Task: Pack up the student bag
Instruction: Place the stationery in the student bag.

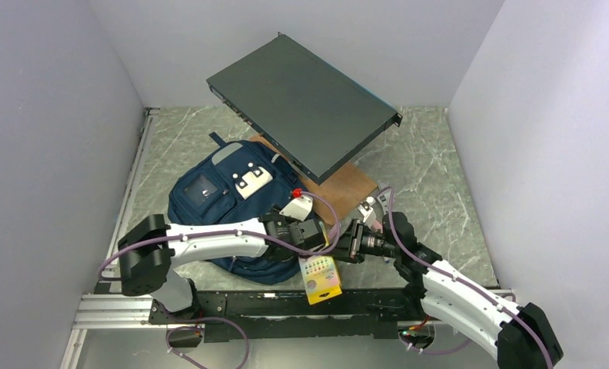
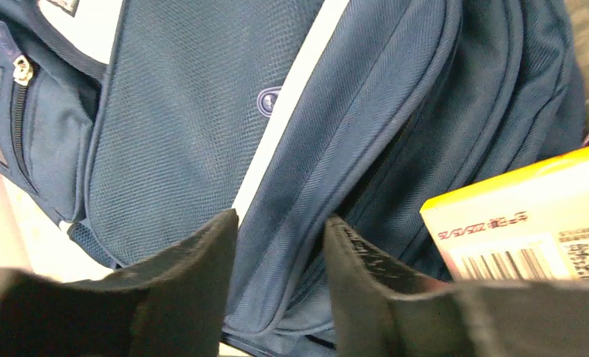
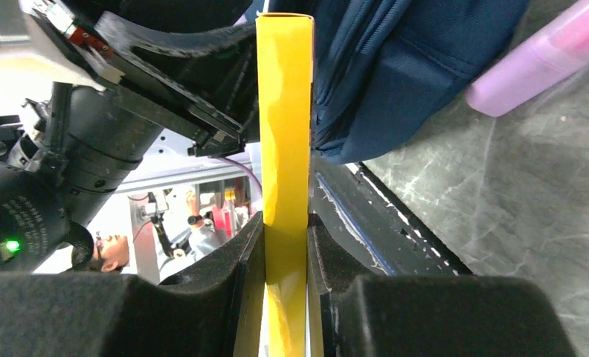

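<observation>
The student bag [image 1: 224, 201], navy with light grey stripes, lies flat on the table left of centre. My left gripper [image 1: 317, 234] is at its near right edge. In the left wrist view its fingers [image 2: 280, 223] straddle a fold of the bag [image 2: 187, 134] beside a dark opening. My right gripper [image 1: 349, 244] is shut on a flat yellow box [image 1: 322, 278] with a barcode. In the right wrist view the gripper [image 3: 285, 219] holds the box [image 3: 284, 111] edge-on, its far end against the bag [image 3: 396, 67]. The box also shows in the left wrist view [image 2: 522, 216].
A dark flat device [image 1: 305, 104] leans tilted over a brown board [image 1: 351, 191] behind the bag. A lilac cable [image 3: 537, 59] crosses beside the bag. Grey walls stand left, right and behind. A black rail [image 1: 286, 304] runs along the near edge.
</observation>
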`<state>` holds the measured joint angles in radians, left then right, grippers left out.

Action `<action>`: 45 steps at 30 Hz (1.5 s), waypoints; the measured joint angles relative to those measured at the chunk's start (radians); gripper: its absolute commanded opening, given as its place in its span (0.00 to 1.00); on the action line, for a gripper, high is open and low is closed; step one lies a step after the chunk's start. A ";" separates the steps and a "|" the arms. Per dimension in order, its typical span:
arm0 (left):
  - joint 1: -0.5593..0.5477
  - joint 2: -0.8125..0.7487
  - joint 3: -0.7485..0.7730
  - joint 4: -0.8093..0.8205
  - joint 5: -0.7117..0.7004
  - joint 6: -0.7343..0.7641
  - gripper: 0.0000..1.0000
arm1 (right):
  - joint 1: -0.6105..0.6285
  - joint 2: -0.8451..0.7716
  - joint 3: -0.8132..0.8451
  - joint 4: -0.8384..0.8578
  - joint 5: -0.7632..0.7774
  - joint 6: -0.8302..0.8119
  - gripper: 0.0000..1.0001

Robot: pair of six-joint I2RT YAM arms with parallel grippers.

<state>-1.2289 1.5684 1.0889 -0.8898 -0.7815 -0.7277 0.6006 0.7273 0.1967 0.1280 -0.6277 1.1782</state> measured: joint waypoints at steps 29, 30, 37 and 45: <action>0.106 -0.471 -0.075 0.106 0.278 0.212 0.00 | 0.397 0.510 0.114 0.631 0.643 0.241 0.00; 0.111 -0.483 -0.075 0.105 0.293 0.219 0.00 | 0.422 0.546 0.114 0.670 0.693 0.235 0.00; 0.132 -0.526 -0.075 0.099 0.356 0.236 0.00 | 0.487 0.822 0.150 0.931 0.931 0.163 0.00; 0.142 -0.557 -0.093 0.106 0.388 0.233 0.00 | 0.531 0.974 0.204 1.128 1.056 0.095 0.00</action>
<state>-1.0870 1.0111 0.9962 -0.7834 -0.3939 -0.4946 1.1316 1.7016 0.4007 1.2560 0.4278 1.2736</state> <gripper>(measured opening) 0.023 0.241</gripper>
